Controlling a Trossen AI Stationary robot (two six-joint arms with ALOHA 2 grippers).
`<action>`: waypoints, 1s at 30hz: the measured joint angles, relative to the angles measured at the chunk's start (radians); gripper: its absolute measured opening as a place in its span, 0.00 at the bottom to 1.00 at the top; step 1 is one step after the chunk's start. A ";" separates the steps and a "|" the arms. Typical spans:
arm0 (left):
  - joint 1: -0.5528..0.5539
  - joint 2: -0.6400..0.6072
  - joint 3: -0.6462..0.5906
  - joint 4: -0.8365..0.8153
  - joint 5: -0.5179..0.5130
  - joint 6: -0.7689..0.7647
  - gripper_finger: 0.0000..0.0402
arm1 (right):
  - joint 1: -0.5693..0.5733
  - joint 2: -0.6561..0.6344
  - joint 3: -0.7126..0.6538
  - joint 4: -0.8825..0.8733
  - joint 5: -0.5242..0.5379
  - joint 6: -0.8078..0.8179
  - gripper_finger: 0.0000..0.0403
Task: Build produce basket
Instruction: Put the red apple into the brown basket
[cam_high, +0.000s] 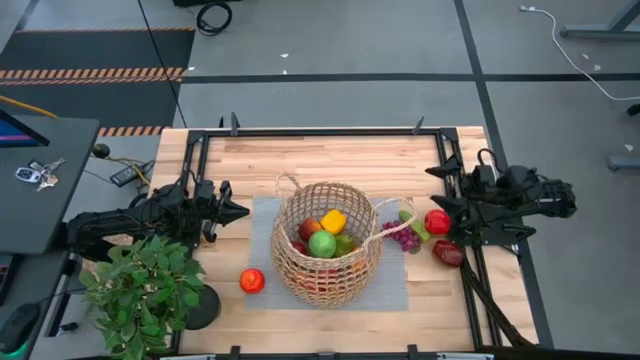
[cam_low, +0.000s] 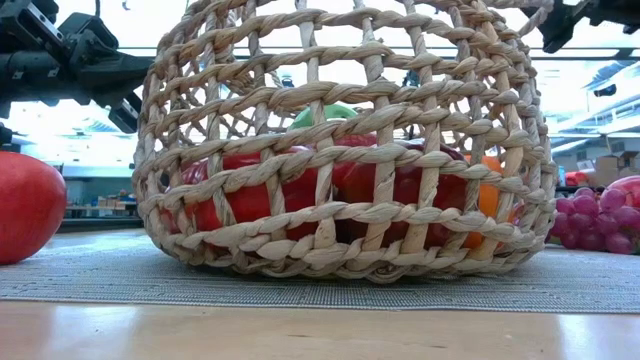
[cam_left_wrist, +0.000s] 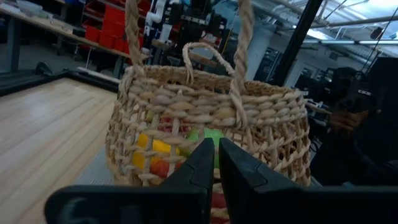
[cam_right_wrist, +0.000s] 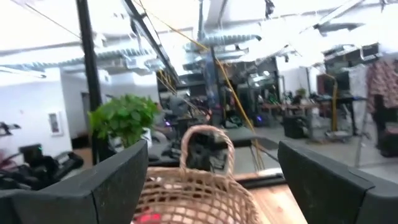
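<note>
The basket (cam_high: 326, 240) sits in the middle of the worktop (cam_high: 240, 160) on a grey mat (cam_high: 262, 215), which puts it within reach of both arms. I judge that is why it is centred there. It already holds several pieces: a yellow pepper (cam_high: 333, 221), a green apple (cam_high: 322, 243) and red fruit lower down. Three or four pieces are still outside: a red apple (cam_high: 252, 281) near the front on my left side, purple grapes (cam_high: 404, 235) just beside the basket's right handle, and a red fruit (cam_high: 437, 222) and a darker red one (cam_high: 447, 252) close under my right arm.

My left hand (cam_high: 240, 211) is pinched shut on nothing, pointing at the basket from just off the mat. My right hand (cam_high: 445, 213) stands wide and empty, hovering by the red fruit, so I read it as the one lined up for the next pick.

From above I get the whole layout, including the potted plant (cam_high: 140, 290) at the front left corner. The low camera shows what the top view cannot: through the weave, how much red fruit is packed at the bottom, with the green apple peeking above. The left wrist camera confirms the two fingers (cam_left_wrist: 214, 168) meet with no gap. The right wrist camera shows the spread fingers (cam_right_wrist: 118, 180) framing the basket handle, with the plant beyond.
</note>
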 joint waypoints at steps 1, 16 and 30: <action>0.000 0.000 0.000 -0.003 0.000 -0.001 0.07 | 0.000 -0.010 -0.014 0.009 -0.012 0.001 0.90; 0.000 0.000 0.000 0.052 -0.034 -0.092 0.08 | 0.001 -0.010 -0.263 0.353 -0.161 0.084 0.90; 0.001 0.019 0.030 -0.010 -0.059 -0.214 0.07 | 0.001 -0.011 -0.263 0.371 -0.156 0.165 0.90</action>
